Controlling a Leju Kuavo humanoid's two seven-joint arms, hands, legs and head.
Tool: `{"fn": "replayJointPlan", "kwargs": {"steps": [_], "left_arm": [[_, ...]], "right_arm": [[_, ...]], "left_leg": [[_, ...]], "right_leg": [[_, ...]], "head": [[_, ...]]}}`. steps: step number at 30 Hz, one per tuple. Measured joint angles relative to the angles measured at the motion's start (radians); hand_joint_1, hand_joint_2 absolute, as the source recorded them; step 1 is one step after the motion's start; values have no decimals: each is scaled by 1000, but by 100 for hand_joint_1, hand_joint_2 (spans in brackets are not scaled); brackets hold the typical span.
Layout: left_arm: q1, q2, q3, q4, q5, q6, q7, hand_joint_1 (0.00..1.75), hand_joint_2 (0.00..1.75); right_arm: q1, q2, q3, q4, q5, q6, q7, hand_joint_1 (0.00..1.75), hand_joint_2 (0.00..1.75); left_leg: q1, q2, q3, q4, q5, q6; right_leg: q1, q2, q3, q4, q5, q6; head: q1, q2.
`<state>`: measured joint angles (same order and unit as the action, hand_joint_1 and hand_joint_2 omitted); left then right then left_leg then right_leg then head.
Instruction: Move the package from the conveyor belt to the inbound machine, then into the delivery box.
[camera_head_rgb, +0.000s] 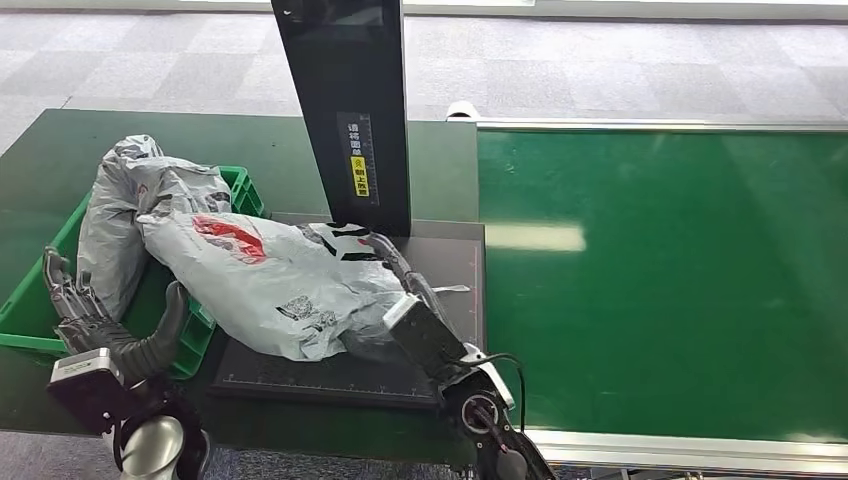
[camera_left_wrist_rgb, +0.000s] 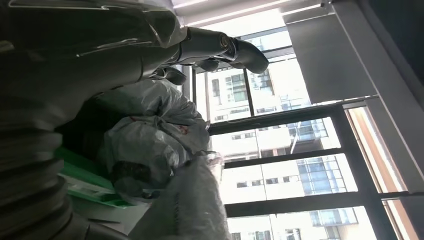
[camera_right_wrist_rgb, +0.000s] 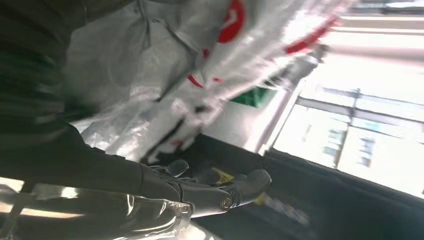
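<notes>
A grey plastic package with red print lies across the black platform of the inbound machine, its left end over the rim of the green delivery box. My right hand lies at the package's right end with its fingers stretched toward the machine's black pillar, and the bag rests against them. The right wrist view has the package just above the outstretched right hand. My left hand is open with fingers spread at the box's front corner, apart from the package. The left wrist view shows the left hand's fingers empty.
A second grey package lies in the green box and leans over its far side. The green conveyor belt runs to the right of the machine, with a metal rail along its near edge. A dark green tabletop surrounds the box.
</notes>
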<state>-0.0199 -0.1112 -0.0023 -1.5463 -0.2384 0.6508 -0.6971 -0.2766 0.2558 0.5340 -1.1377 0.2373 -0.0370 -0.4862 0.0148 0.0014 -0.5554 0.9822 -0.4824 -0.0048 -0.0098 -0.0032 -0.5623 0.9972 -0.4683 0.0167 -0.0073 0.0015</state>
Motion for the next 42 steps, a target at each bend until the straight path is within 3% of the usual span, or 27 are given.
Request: {"fn": "replayJointPlan", "kwargs": {"steps": [6,13,17,22,28,31,34,36,38,42], "left_arm": [[4,47,55,-78,3,-32,0,0,175],[39,103,60,-241,38,-70,-2,0,175],[53,114,59,-298,38,-74,-2,0,175],[58,124,50,-334,41,-100,-2,0,175],[73,130,-15,-405,-72,-182,2,0,175],[65,133,-76,-432,-205,-328,93,0,175],[28,147,-164,-386,-477,-630,308,0,175],[4,154,-240,-282,-638,-820,419,0,175],[-16,157,-316,-150,-704,-880,451,0,175],[-92,163,-425,81,-715,-858,451,0,175]], "right_arm": [[119,-87,-129,-388,-120,-7,-56,0,175],[317,-143,-439,-717,-348,96,-119,0,175],[380,-154,-543,-804,-366,120,-127,0,175],[411,-158,-596,-854,-361,116,-122,0,175],[452,-120,-745,-880,-401,137,-60,0,175],[477,-85,-821,-892,-400,167,-54,0,175],[496,-54,-866,-897,-387,214,-55,0,175],[495,-38,-875,-891,-365,244,-55,0,175],[492,-28,-876,-879,-345,251,-55,0,175],[486,-11,-876,-862,-330,240,-53,0,175]], "left_leg": [[0,0,0,0,0,0],[0,-1,-1,0,-2,-1],[0,0,0,0,-2,-1],[0,0,2,0,-2,-2],[-1,0,2,0,-2,-2],[-1,-1,2,0,-2,-1],[-1,-1,2,0,-3,-2],[-1,2,3,0,-3,-2],[-1,4,3,0,-2,-2],[-1,4,3,0,-1,-2]], "right_leg": [[0,0,0,0,0,0],[0,0,0,-1,0,0],[0,0,0,-1,-1,-1],[0,0,1,-1,-1,-1],[-1,0,1,-1,-1,-1],[-1,-1,0,-1,-1,0],[-1,-1,2,-2,-1,0],[-1,1,2,-1,-1,-1],[-1,4,1,-1,1,-2],[-1,3,1,-1,1,-2]], "head": [[0,0],[0,0],[0,0],[0,0],[0,0],[0,0],[-1,0],[-1,0],[0,0],[0,0]]}}
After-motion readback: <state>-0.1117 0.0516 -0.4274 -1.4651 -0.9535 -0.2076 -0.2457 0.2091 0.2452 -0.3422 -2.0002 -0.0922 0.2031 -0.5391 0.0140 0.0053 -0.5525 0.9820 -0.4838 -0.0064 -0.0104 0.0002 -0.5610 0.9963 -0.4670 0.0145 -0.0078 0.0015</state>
